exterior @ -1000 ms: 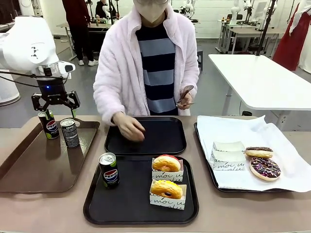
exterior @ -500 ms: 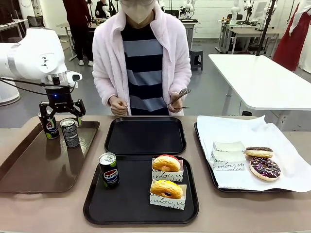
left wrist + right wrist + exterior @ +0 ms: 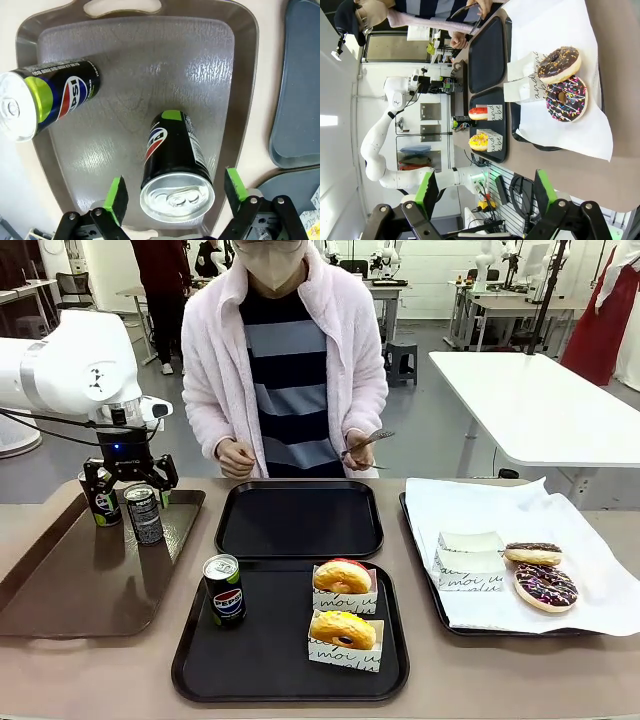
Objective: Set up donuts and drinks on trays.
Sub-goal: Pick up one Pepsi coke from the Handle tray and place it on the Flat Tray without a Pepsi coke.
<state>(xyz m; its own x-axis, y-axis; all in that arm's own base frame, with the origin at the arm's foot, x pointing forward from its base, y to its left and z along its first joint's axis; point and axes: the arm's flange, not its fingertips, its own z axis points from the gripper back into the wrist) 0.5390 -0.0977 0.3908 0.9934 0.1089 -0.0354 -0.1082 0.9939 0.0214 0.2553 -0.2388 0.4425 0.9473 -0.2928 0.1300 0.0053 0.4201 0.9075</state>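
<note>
A brown desk (image 3: 520, 670) stands between the robot and a person in a pale pink fleece jacket, who holds metal tongs (image 3: 366, 441) near the waist.

The left gripper (image 3: 127, 488) hangs over a glossy brown tray with handles (image 3: 70, 590) at the desk's left side. Its jaws are spread wide. In the left wrist view a dark slim can with pale print and a silver top (image 3: 172, 172) stands upright directly between the green pads (image 3: 118, 194), with a clear gap on each side, so nothing is pinched. From the front, the fingertips sit a little below the top of this can (image 3: 145, 515). Just beside it stands a black Pepsi can with a green patch (image 3: 100, 502), outside the jaws.

Two matte black rounded-square trays lie in the middle of the desk. The far black tray (image 3: 300, 525) is bare. The near black tray (image 3: 265, 655) holds another black Pepsi can (image 3: 224, 590) on its left part and, on its right part, two ring donuts in white paper holders: a red-topped donut (image 3: 342, 576) and a yellow-glazed donut (image 3: 343, 628) (the yellow one nearer the robot).

At the right, a tray lined with white paper (image 3: 480, 615) carries two chocolate donuts (image 3: 545, 586) and folded white holders (image 3: 468, 558).

The right gripper (image 3: 485, 190) is held apart from everything, its jaws spread with nothing between them.
</note>
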